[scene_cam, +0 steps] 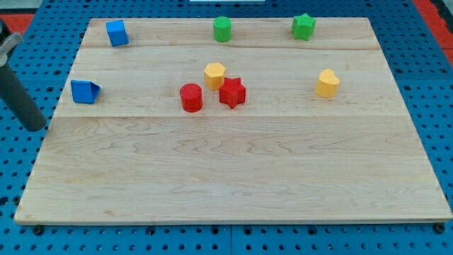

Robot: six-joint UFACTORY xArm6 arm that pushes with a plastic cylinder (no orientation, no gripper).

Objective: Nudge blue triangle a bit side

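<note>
The blue triangle point(84, 91) lies near the board's left edge, at mid height. My rod comes in from the view's left edge, and my tip point(37, 127) sits just off the board's left edge, to the left of and below the blue triangle, with a gap between them. A blue cube point(117, 32) stands at the top left of the board.
A wooden board point(233, 184) lies on a blue pegboard. A green cylinder point(223, 29) and a green star point(304, 27) sit along the top. A yellow hexagon point(214, 74), a red cylinder point(191, 98) and a red star point(232, 93) cluster mid-board. A yellow heart point(327, 83) lies right.
</note>
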